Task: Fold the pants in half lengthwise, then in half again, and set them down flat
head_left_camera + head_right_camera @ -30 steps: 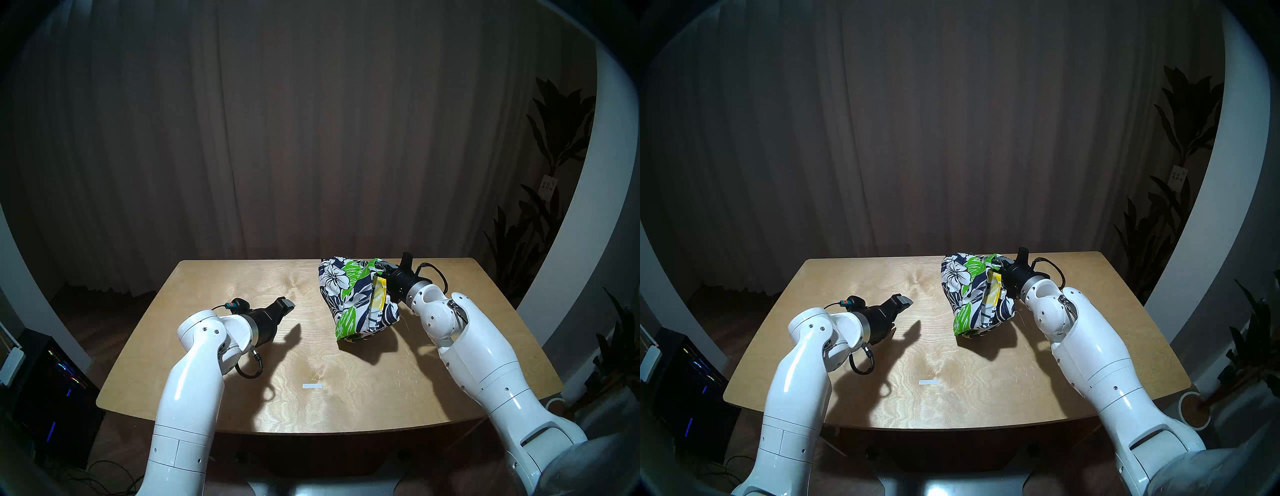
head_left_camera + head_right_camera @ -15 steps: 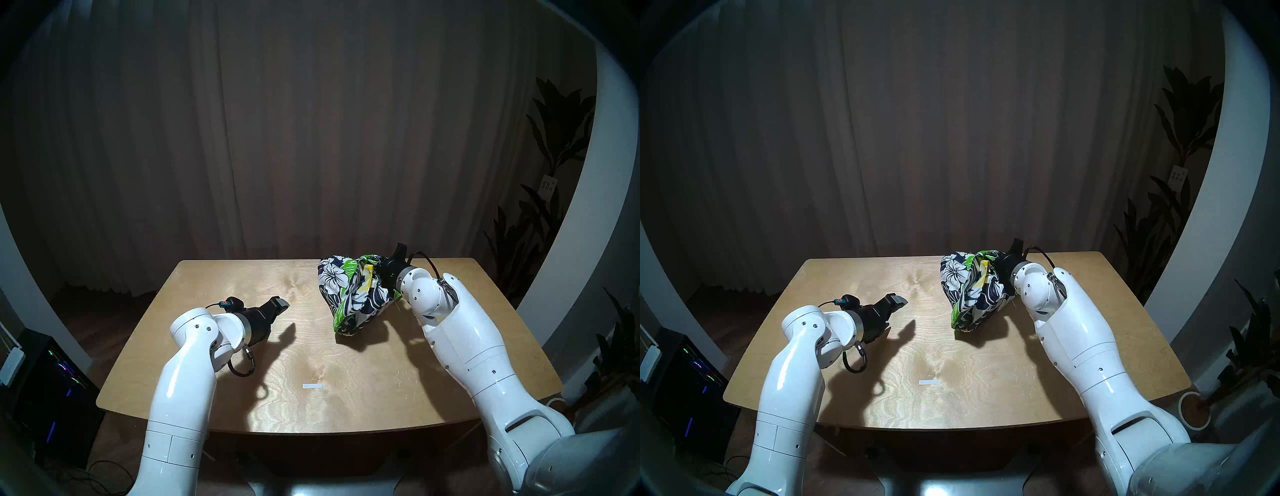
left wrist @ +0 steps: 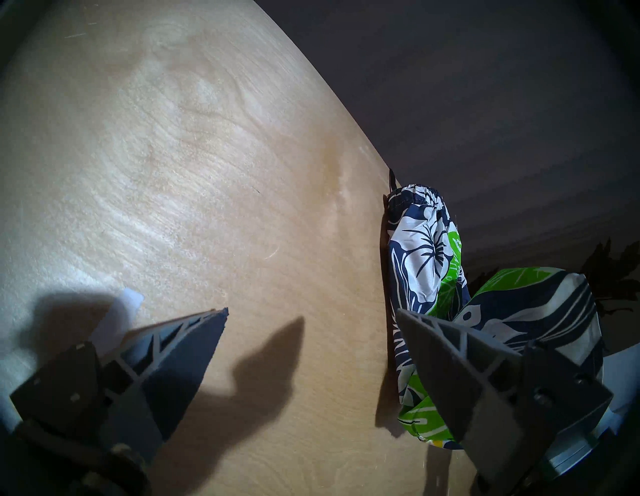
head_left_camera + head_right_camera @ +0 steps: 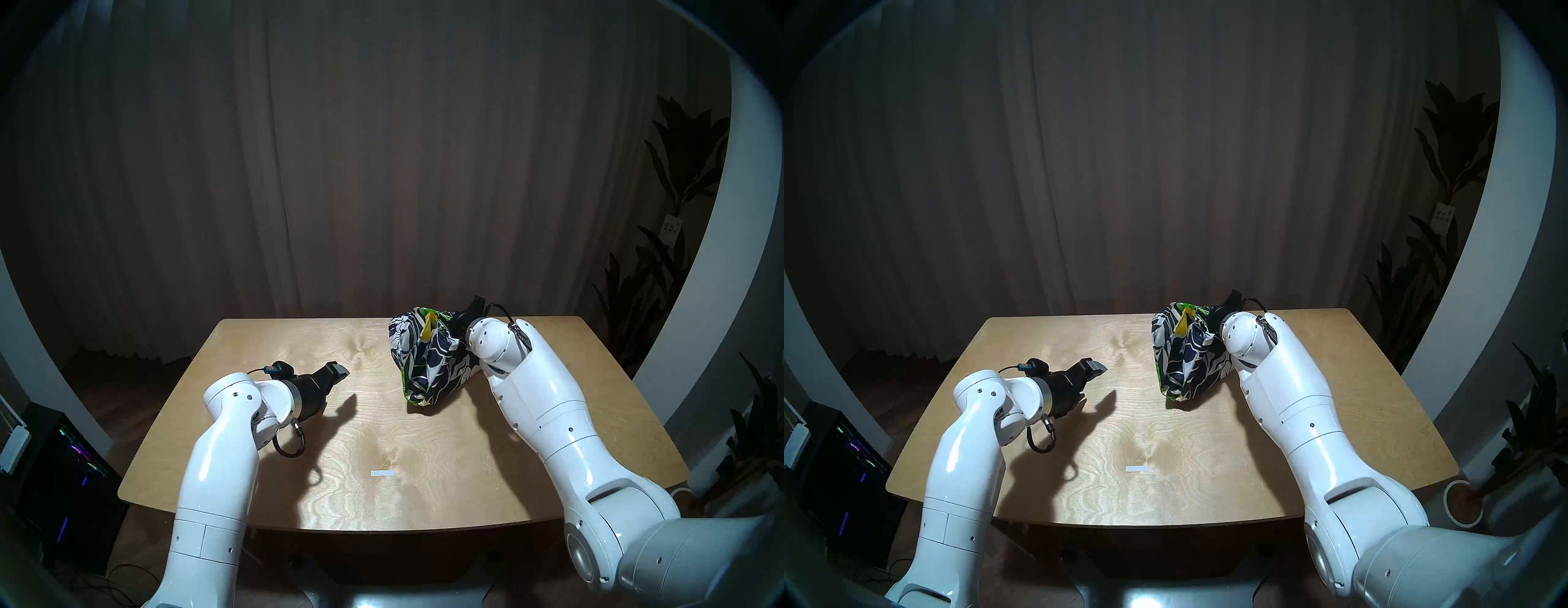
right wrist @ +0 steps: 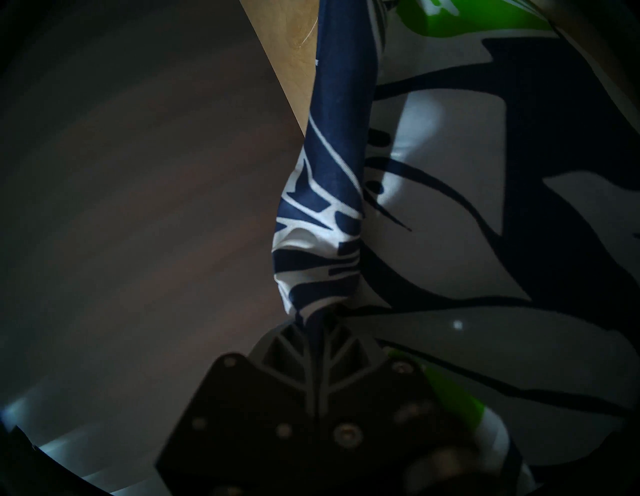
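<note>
The shorts (image 4: pixel 428 361), navy with white flowers and green leaves, lie bunched at the table's far side, a little right of centre, also in the head right view (image 4: pixel 1187 356). Part of the cloth is raised off the table. In the right wrist view my right gripper (image 5: pixel 317 324) is shut on a twisted fold of the shorts (image 5: pixel 322 207). In the head views the cloth and wrist hide its fingers. My left gripper (image 4: pixel 339 371) is open and empty, low over the table, left of the shorts and apart from them. The left wrist view shows its spread fingertips (image 3: pixel 214 318) and the shorts' elastic waistband (image 3: pixel 419 194) at the far table edge.
A wooden table (image 4: pixel 297 488) with a small white tape strip (image 4: pixel 382 473) near the front middle. The shorts sit close to the far edge. A dark curtain hangs behind. Plants (image 4: pixel 679 170) stand to the right, and a computer case (image 4: pixel 63 467) sits on the floor at left.
My right arm has swung to the left, carrying its fold of the shorts over the bunch. The bunch has narrowed. My left gripper has drawn back slightly to the left.
</note>
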Available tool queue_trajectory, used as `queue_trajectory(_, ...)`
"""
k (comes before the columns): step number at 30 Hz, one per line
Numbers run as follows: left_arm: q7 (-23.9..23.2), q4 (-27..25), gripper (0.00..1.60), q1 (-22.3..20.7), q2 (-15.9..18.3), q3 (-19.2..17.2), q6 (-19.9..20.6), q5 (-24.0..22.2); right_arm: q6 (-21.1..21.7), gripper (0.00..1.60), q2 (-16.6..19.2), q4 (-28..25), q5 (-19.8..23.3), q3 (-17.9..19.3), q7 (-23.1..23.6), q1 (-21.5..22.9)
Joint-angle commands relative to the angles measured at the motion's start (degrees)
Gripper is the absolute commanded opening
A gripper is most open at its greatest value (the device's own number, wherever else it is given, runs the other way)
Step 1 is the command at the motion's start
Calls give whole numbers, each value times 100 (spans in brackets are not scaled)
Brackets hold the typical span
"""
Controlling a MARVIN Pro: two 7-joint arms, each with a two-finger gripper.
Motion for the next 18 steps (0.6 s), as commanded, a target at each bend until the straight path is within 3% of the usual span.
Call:
queue_trajectory(1,-46,-2,157,-174,24,-36,-15,-8,-201,0,-443,104,-81,102,58,640)
queue_trajectory(8,-48,50,156,-199,49,-79,11,-36,-430,0,-710,512,-185,114,-3,912)
queue_trajectory(18,-64,102,155,-197,109,-161,28,-83,-1078,0,-1082,1575,-342,193,-40,1485)
